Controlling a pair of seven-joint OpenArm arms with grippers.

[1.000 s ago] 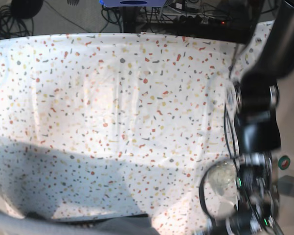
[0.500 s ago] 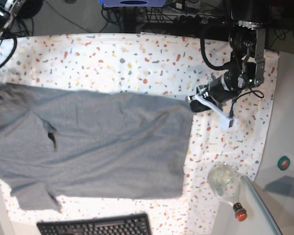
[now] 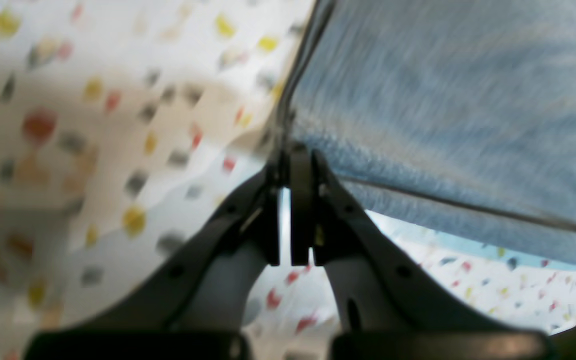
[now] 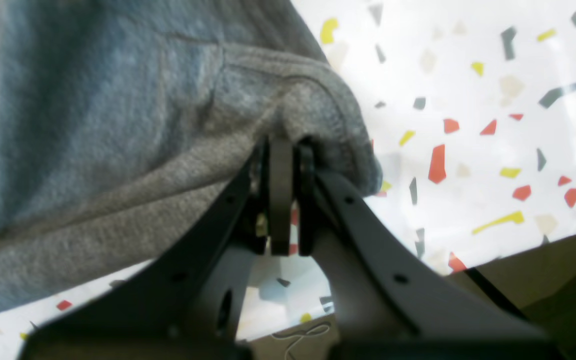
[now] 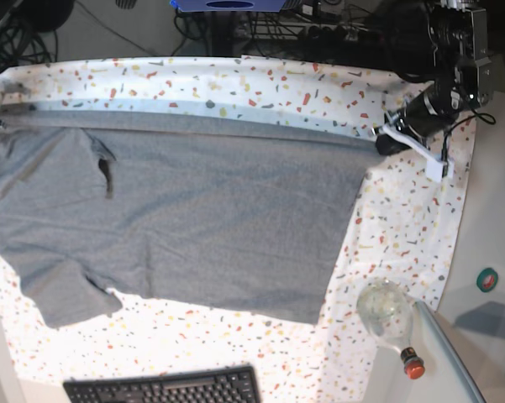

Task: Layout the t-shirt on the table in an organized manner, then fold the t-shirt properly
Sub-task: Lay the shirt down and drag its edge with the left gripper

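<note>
The grey t-shirt lies spread across the speckled table, with its far edge pulled into a taut line from left to right. My left gripper is shut on the right end of that edge. In the left wrist view the black fingers pinch the t-shirt at its hem corner, above the table. My right gripper is shut on a bunched fold of the t-shirt over the table. In the base view it sits at the far left edge and barely shows.
A black keyboard lies at the near edge. A round glass bottle with a red cap stands at the near right corner. A plain grey side surface adjoins the table on the right. Cables run beyond the far edge.
The t-shirt's far edge has shifted toward the table's far side and been stretched straight. My left gripper has moved right and away with the hem corner. A second ago the arm blocked the base view.
</note>
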